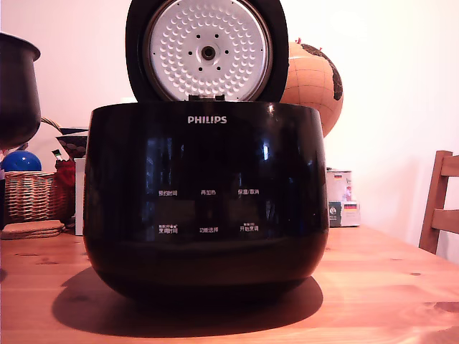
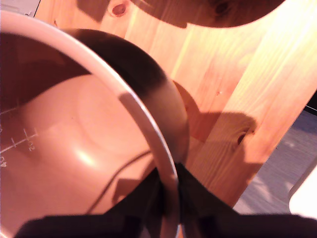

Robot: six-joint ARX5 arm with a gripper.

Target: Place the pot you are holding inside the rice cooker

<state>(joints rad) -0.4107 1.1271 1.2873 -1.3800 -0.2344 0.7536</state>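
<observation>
Pot held aloft beside the open cooker.

The rice cooker (image 1: 206, 201) sits mid-surface (image 1: 387, 287), lid upright. At the exterior view's left edge the pot (image 1: 16, 89) hangs clear of the wood, mouth up, seemingly level. The hand (image 2: 169, 198) is pinched narrow on the pot's rim, one finger inside, one outside.

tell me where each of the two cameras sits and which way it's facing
Exterior view: low at table height, facing the front of the rice cooker with its lid raised; no arm visible, only the pot hanging at the exterior view's left edge.
Wrist view: on the arm, looking down into the pot and past it to the wooden table; the gripper clamps the pot's rim.
Shared: the pot and the table.
</observation>
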